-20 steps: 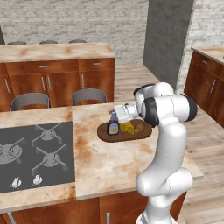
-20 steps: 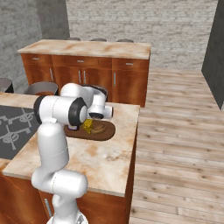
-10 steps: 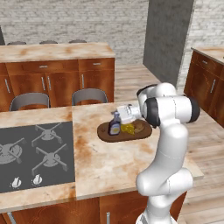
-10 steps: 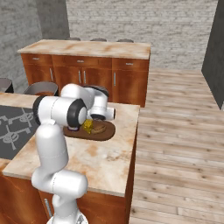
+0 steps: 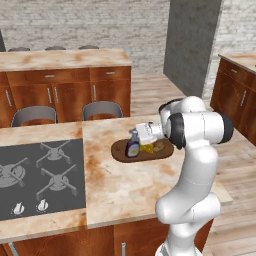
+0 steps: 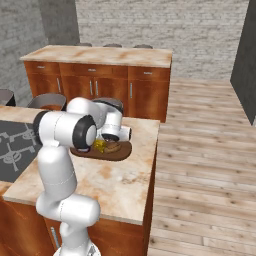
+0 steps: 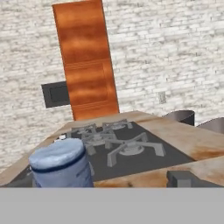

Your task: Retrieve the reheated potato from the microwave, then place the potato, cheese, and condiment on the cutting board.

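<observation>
The bottle (image 5: 133,147) is tilted on the board (image 5: 120,152), with the cheese (image 5: 147,148) and potato (image 5: 159,147) lying beside it. The hand (image 5: 141,134) is being held wide open, empty, beside the bottle's cap; a careless retreat could tip the bottle off the tabletop (image 5: 120,185).

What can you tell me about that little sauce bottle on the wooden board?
The condiment is a small bottle of dark sauce with a pale label, a narrow neck and a bluish cap. It leans to the right at the left end of the dark cutting board, beside the yellow cheese. The open gripper hovers right by it, not gripping it.
</observation>
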Available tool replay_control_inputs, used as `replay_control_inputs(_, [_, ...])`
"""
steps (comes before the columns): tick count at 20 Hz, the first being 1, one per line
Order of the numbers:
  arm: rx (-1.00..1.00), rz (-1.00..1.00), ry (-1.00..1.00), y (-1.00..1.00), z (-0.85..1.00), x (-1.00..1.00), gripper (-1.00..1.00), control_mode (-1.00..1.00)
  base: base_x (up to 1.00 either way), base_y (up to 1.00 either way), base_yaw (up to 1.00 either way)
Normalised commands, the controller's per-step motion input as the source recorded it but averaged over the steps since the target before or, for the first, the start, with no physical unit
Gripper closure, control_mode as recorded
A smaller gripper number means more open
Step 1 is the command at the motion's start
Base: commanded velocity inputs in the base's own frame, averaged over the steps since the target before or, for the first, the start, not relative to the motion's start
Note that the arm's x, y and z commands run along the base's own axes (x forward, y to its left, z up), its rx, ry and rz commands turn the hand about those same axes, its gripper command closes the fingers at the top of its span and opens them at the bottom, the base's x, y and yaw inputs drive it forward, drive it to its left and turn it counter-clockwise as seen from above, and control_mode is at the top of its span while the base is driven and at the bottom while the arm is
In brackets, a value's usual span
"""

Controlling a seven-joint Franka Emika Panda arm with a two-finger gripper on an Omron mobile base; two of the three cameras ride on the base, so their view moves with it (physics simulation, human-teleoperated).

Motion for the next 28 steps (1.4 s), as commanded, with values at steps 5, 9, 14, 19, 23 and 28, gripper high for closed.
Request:
replay_control_inputs(5, [0.00,-0.03,0.00,0.18,0.01,0.17,-1.00,-1.00,0.00,0.00,0.00])
replay_control_inputs(9, [0.00,0.00,0.00,0.07,0.05,0.27,-1.00,-1.00,0.00,0.00,0.00])
replay_control_inputs(14, [0.00,0.00,0.04,-0.07,-0.07,0.23,-1.00,-1.00,0.00,0.00,0.00])
replay_control_inputs(19, [0.00,0.00,0.00,-0.06,-0.15,0.02,-1.00,-1.00,0.00,0.00,0.00])
replay_control_inputs(23, [0.00,-0.01,0.00,-0.02,-0.14,-0.10,-1.00,-1.00,0.00,0.00,0.00])
replay_control_inputs(28, [0.00,-0.07,0.01,0.05,-0.20,-0.18,-1.00,-1.00,0.00,0.00,0.00])
